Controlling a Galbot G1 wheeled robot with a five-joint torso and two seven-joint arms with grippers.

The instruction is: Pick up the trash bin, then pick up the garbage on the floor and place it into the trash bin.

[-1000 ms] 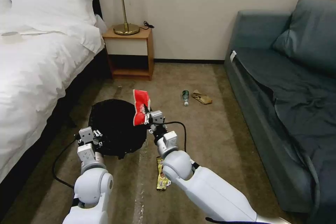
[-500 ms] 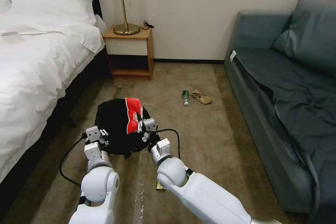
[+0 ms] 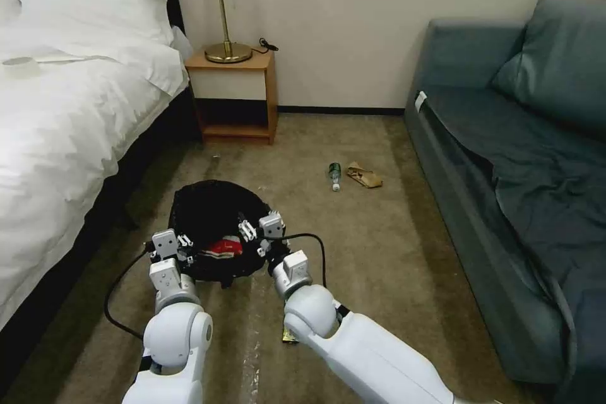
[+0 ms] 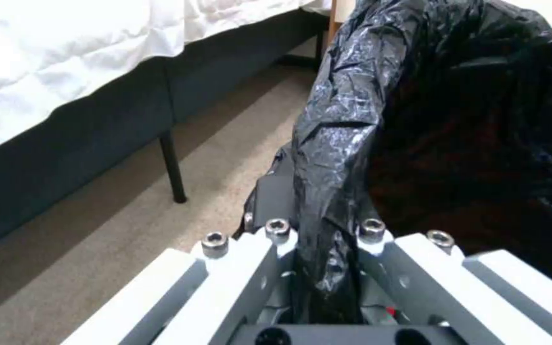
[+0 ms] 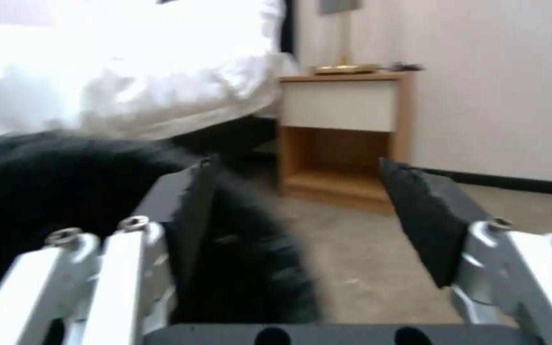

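Observation:
The trash bin (image 3: 208, 211), lined with a crinkly black bag, hangs just above the carpet in front of me. My left gripper (image 3: 182, 243) is shut on its near rim, and the left wrist view has the bag's folded edge (image 4: 333, 158) pinched in that left gripper (image 4: 324, 232). A red-white snack wrapper (image 3: 222, 247) lies inside the bin. Over the bin's right rim, my right gripper (image 3: 252, 231) stands open and holds nothing; the right wrist view shows this gripper (image 5: 298, 167) beside the black bag (image 5: 46, 191). Farther off on the floor lie a small bottle (image 3: 334, 175) and crumpled brown paper (image 3: 365, 177). A yellow wrapper (image 3: 288, 336) peeks from under my right arm.
A white bed (image 3: 57, 126) runs along the left. A wooden nightstand (image 3: 237, 98) with a brass lamp (image 3: 222, 12) stands at the back wall. A blue-grey sofa (image 3: 517, 158) fills the right side. Open carpet (image 3: 379, 246) lies between them.
The red-white wrapper left the right gripper and dropped into the bin. That gripper opened after moving left over the bin's rim. The left gripper kept its hold.

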